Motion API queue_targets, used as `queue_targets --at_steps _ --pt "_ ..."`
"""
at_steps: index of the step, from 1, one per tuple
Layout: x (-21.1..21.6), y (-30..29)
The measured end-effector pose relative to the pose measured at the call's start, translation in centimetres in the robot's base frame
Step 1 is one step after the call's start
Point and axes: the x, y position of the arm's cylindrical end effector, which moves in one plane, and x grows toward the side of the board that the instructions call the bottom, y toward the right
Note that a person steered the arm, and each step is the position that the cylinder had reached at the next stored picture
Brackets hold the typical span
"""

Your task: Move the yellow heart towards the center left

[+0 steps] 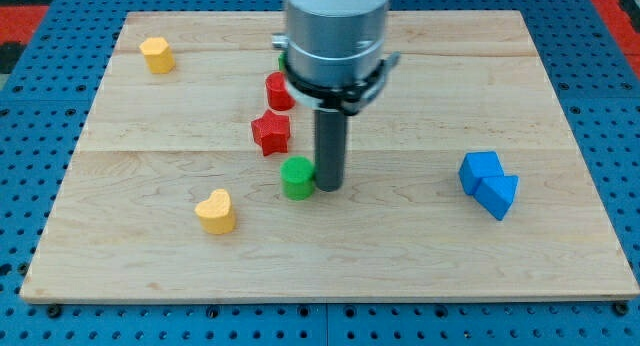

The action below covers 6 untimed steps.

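Note:
The yellow heart [216, 211] lies on the wooden board [400, 256] at the lower left of the middle. My tip [330, 186] stands to the right of a green round block [297, 177], touching or almost touching it. The tip is well to the right of the yellow heart and a little higher in the view.
A red star [271, 132] sits just above the green block, with a red round block [279, 91] above it, partly hidden by the arm. Another yellow block [157, 54] is at the top left. Two blue blocks [489, 184] sit together at the right.

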Motion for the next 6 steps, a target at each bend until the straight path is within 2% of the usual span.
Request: queue_targets --at_steps 1,2,3,4,5,6 --pt "-0.2 -3.1" --pt "2.0 0.5" --pt "7.7 -3.8" --pt "4.6 -8.3" --pt "0.7 -16.5" --pt "0.5 -18.0"
